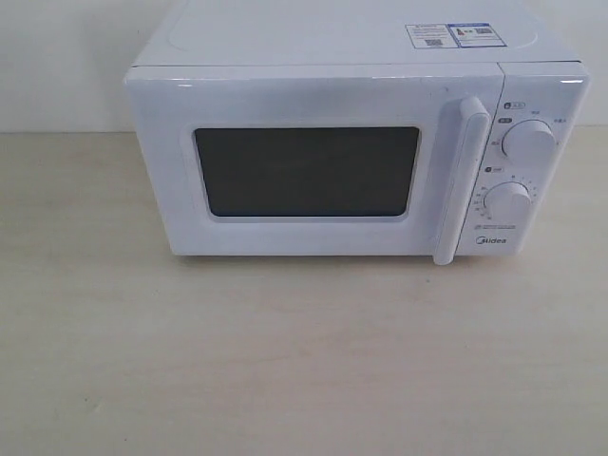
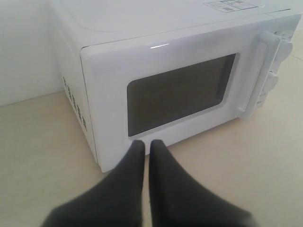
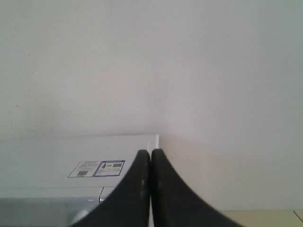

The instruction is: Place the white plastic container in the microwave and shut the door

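The white microwave [image 1: 356,152] stands on the pale table with its door [image 1: 313,166] shut, the dark window [image 1: 306,171] facing forward and the tall bar handle [image 1: 460,180] beside two dials. The white plastic container is not in view anywhere. Neither arm shows in the exterior view. My left gripper [image 2: 147,144] is shut and empty, raised well above the table, back from the microwave's front on the door's hinge side. My right gripper [image 3: 150,153] is shut and empty, raised above the microwave's top [image 3: 71,156], facing the wall.
Stickers [image 1: 448,35] lie on the microwave's top. A white wall [image 3: 151,61] rises behind it. The wooden tabletop [image 1: 285,361] stretches in front of the microwave and to both sides.
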Robot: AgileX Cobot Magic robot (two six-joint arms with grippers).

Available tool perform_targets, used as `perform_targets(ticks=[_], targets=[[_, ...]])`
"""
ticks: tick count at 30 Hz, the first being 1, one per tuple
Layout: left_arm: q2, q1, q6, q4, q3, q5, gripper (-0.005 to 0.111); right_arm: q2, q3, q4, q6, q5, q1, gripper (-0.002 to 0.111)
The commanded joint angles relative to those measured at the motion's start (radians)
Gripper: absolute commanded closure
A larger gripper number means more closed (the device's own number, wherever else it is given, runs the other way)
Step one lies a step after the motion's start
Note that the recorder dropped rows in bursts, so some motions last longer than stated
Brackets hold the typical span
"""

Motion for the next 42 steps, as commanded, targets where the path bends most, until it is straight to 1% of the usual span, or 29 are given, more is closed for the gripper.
perform_targets(ticks=[1,3,12,14,15,16,18,20,22,23,29,33,39,42], targets=[[-0.006,-0.003,-0.007,0.006,0.006,0.003,0.102,-0.005,0.011,-0.016,-0.096,0.091,-0.018,0.108],[-0.006,-0.003,-0.007,0.006,0.006,0.003,0.102,-0.005,0.020,-0.016,-0.120,0.096,-0.018,0.108],[-0.006,-0.003,-0.007,0.006,0.006,0.003,0.102,-0.007,0.029,-0.014,-0.113,0.081,-0.018,0.108],[-0.006,-0.003,-0.007,0.006,0.006,0.003,0.102,-0.007,0.029,-0.063,-0.075,0.085,-0.018,0.108],[-0.006,-0.003,-0.007,0.006,0.006,0.003,0.102,-0.007,0.029,-0.149,-0.005,0.093,-0.018,0.108],[-0.006,-0.003,-0.007,0.006,0.006,0.003,0.102,-0.009,0.029,-0.273,0.109,0.104,-0.018,0.108],[-0.006,-0.003,-0.007,0.006,0.006,0.003,0.102,-0.020,0.029,-0.590,0.409,0.137,-0.018,0.108],[-0.006,-0.003,-0.007,0.006,0.006,0.003,0.102,-0.041,0.029,-0.914,0.804,0.173,-0.018,0.108],[-0.006,-0.003,-0.007,0.006,0.006,0.003,0.102,-0.061,0.029,-1.093,1.090,0.194,-0.018,0.108],[-0.006,-0.003,-0.007,0.006,0.006,0.003,0.102,-0.071,0.029,-1.135,1.145,0.204,-0.018,0.108],[-0.006,-0.003,-0.007,0.006,0.006,0.003,0.102,-0.089,0.029,-1.126,1.058,0.209,-0.018,0.108],[-0.006,-0.003,-0.007,0.006,0.006,0.003,0.102,-0.089,0.029,-1.041,0.940,0.209,-0.018,0.108],[-0.006,-0.003,-0.007,0.006,0.006,0.003,0.102,-0.089,0.029,-1.029,0.929,0.217,-0.018,0.108],[-0.006,-0.003,-0.007,0.006,0.006,0.003,0.102,-0.129,0.073,-1.032,0.921,0.222,-0.018,0.108]])
